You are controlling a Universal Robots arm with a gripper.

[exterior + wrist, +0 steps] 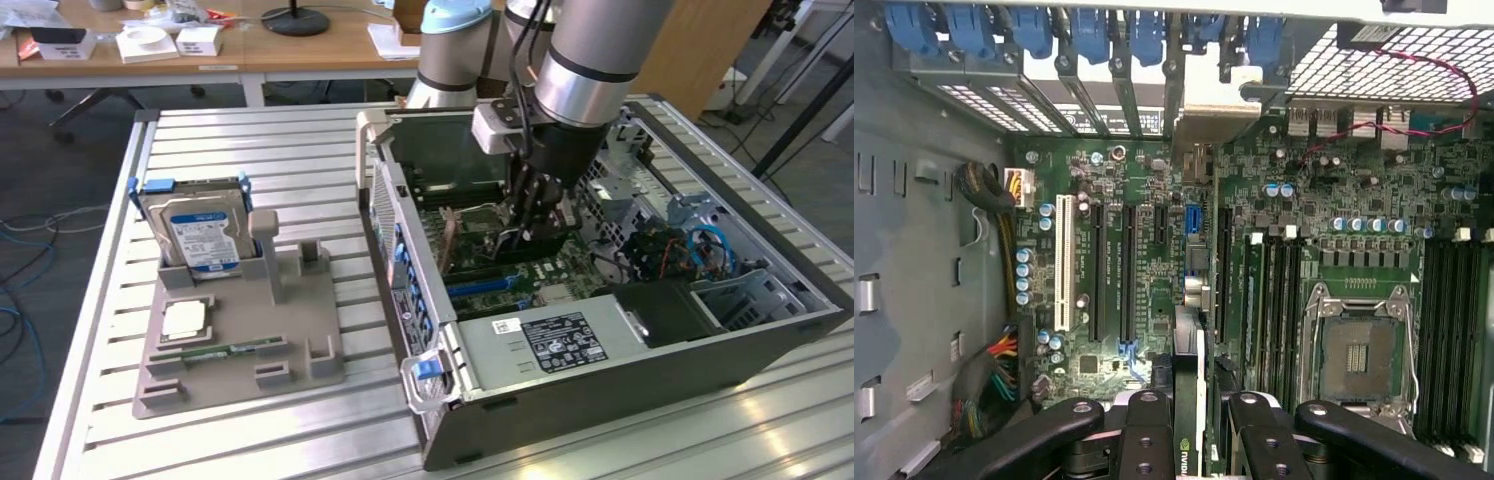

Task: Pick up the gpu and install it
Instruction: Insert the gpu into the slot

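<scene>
Table (307,150) ribbed bare metal, dull sheen; holder (307,330) matt grey plastic; pincer (1199,415) matt black; gpu (1186,380) dark matt.

my gripper (1199,412) is black. the gpu (1197,370) is dark with a pale edge. the board (1354,200) is green. the clips (1029,25) are blue.

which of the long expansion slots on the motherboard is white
The long slot beside the column of blue-topped capacitors, closest to the grey case wall; one other long slot is blue, the rest are black.
</scene>
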